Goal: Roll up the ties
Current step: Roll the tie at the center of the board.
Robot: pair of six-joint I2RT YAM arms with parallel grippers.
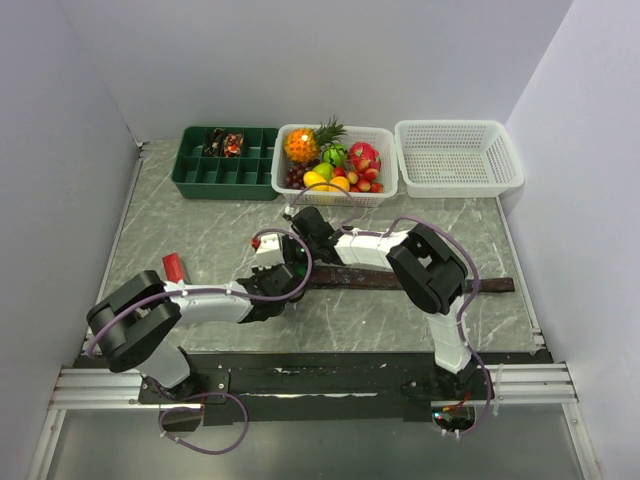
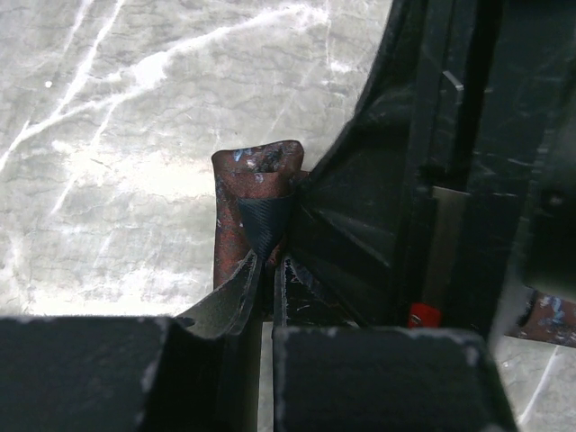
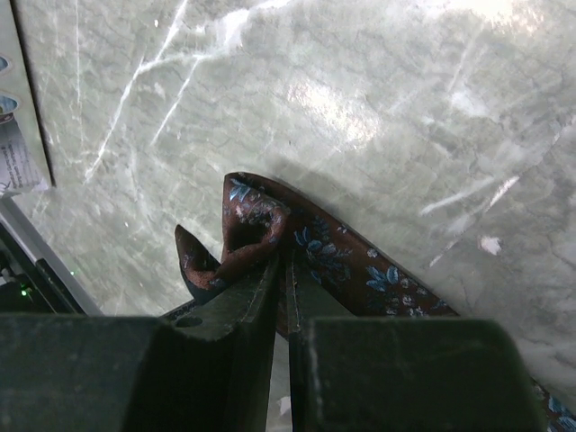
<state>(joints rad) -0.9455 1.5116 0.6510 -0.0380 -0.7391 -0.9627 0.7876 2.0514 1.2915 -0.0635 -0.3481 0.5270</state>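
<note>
We saw the left claw (image 2: 270, 270) and right claw (image 3: 283, 270) pinched narrow on the tie (image 1: 492, 285), folded mid-way along the table (image 1: 200, 240), its tail running right. A tray (image 1: 222, 190), fruit basket (image 1: 335, 129) and white basket (image 1: 458, 124) lined the far edge; bare marble lay between.

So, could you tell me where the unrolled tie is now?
In the top view, the tie lies across mid-table, running out to the right. Its folded left end is pinched by the left gripper and right gripper, in front of the fruit basket.
</note>
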